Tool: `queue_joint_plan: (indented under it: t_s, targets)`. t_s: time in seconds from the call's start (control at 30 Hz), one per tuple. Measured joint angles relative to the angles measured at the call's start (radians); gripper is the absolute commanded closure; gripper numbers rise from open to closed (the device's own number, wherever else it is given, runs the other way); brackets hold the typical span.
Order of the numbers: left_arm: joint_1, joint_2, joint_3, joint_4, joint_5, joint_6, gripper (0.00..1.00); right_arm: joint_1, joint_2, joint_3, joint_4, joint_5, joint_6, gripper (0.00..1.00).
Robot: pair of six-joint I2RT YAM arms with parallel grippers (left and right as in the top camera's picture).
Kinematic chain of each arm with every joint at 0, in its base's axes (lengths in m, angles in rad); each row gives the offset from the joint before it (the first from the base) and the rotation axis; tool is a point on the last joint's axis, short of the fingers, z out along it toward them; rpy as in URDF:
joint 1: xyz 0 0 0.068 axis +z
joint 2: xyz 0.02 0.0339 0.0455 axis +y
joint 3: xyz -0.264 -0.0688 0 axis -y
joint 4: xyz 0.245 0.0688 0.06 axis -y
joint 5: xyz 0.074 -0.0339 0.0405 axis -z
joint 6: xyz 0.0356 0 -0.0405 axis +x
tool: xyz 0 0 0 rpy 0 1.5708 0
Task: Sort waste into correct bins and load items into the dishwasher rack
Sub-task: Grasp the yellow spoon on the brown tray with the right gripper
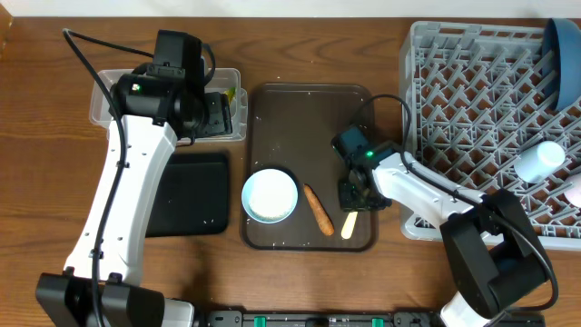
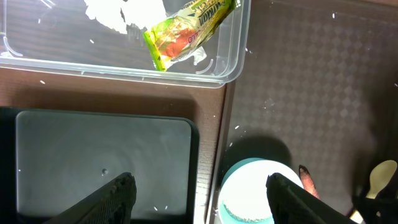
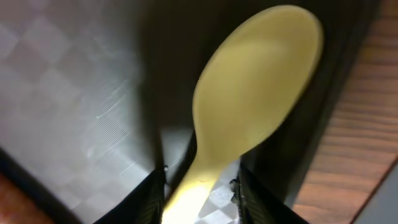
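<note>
Near right on tray (image 1: 309,100), right pincer (image 3: 199,190) is straddling spoon (image 3: 249,106) handle, grip unclear; left pincer (image 2: 202,199) is hanging wide, empty. Already sitting: wrapper (image 2: 186,31), tissue (image 2: 118,12) in tub (image 2: 124,68), blue bowl (image 1: 565,59) in rack (image 1: 472,82). Remaining: white bowl (image 1: 270,195), carrot (image 1: 317,209), spoon.

A brown wooden table (image 1: 36,182) fills the view, its grain running sideways; soft, even light falls from above, shadows faint.
</note>
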Motion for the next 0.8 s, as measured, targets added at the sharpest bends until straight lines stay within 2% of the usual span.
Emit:
queue_joint_plan:
  t_s: [0.23, 0.8]
  targets:
    - [0.000, 0.000, 0.000, 0.000, 0.000, 0.000, 0.30, 0.000, -0.001, -0.002, 0.033, 0.028, 0.011, 0.82]
    - [0.000, 0.000, 0.000, 0.000, 0.000, 0.000, 0.30, -0.001, -0.003, 0.006, 0.043, 0.018, -0.017, 0.96]
